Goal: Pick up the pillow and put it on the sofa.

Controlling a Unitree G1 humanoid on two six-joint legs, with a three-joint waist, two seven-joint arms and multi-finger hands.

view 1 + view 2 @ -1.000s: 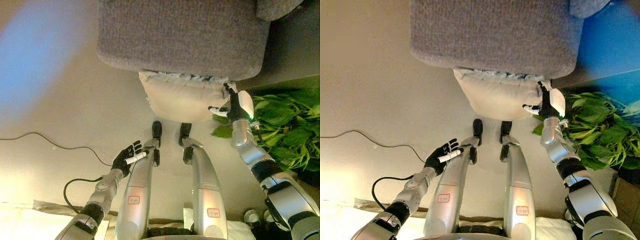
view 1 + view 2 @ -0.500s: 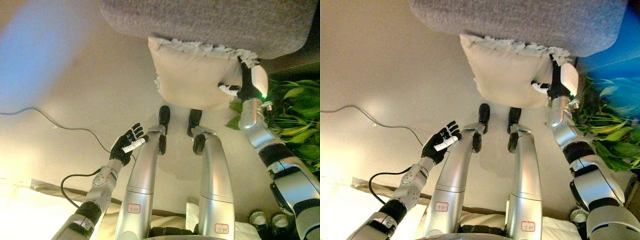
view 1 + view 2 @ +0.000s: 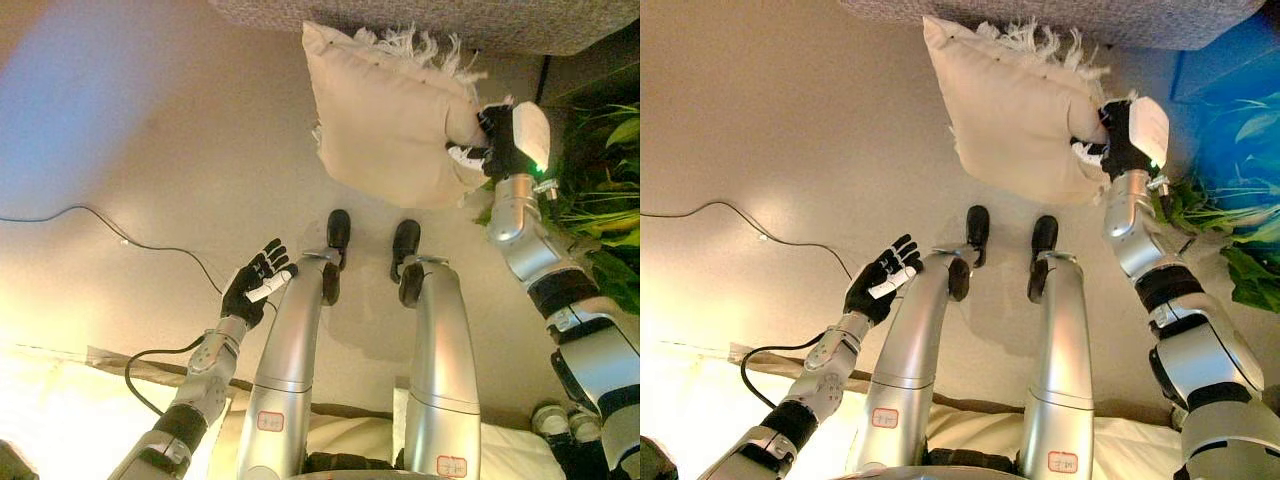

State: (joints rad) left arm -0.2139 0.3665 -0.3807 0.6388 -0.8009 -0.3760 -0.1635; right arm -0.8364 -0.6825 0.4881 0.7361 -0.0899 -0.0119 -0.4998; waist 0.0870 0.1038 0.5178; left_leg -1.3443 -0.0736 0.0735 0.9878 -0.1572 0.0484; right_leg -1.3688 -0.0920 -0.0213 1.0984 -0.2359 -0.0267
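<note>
**Pillow gripped at the sofa's edge**

Only a grey strip of the sofa shows, cut off at the top. The right hand pinches the cream pillow at its side, on the floor; its fingertips sink into the cloth. The left hand hangs empty, fingers spread. A green plant stands at the right.

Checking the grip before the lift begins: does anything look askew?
The cream fringed pillow rests tilted on the floor, pinched only at its right edge by the right hand, just below the grey fabric sofa. The left hand is open, idle.
</note>
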